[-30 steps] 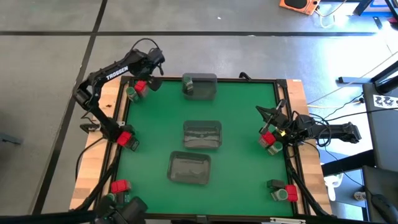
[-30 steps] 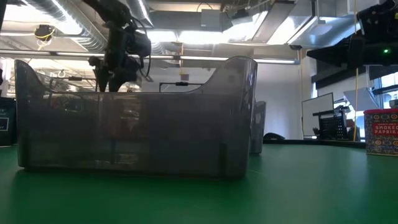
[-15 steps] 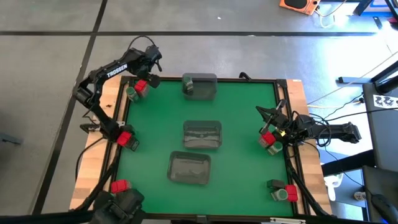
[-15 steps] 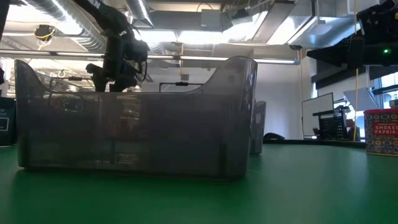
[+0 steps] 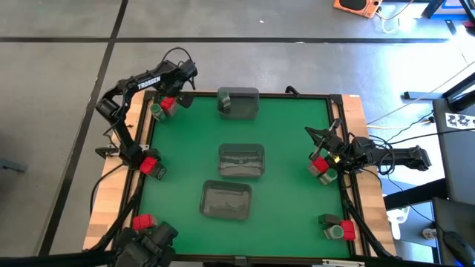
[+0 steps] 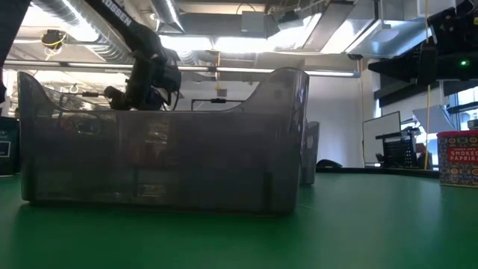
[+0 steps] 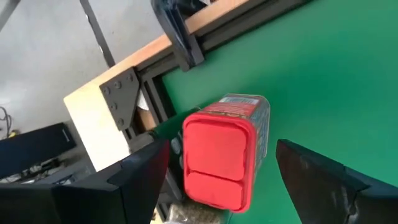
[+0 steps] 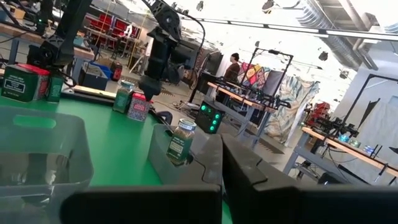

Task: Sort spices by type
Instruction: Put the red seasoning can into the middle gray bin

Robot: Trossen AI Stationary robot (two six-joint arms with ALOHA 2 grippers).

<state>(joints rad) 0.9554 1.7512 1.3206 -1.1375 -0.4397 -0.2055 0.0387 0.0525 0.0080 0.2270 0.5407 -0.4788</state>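
Green felt covers my table [image 5: 289,148], framed in pale wood, and three clear trays [image 5: 241,161] sit down its middle line, presumably waiting as bins for the sorted kinds. Most of the spices are still scattered in mixed clusters around the rim: at the upper left corner, the left edge, the lower left, the right edge and the lower right, so I judge the sorting barely begun. My right arm rests at the right edge of the high view, its right gripper [image 5: 324,145] closed and empty beside the cluster there. My left gripper [image 5: 180,87] hangs over the upper-left corner, fingers spread wide and holding nothing. In the left wrist view a red-lidded spice tin [image 7: 225,158] stands upright between my two fingers [image 7: 140,177], touching neither, placed for a straight closing grip. A green-lidded jar [image 5: 156,110] stands just beside it.
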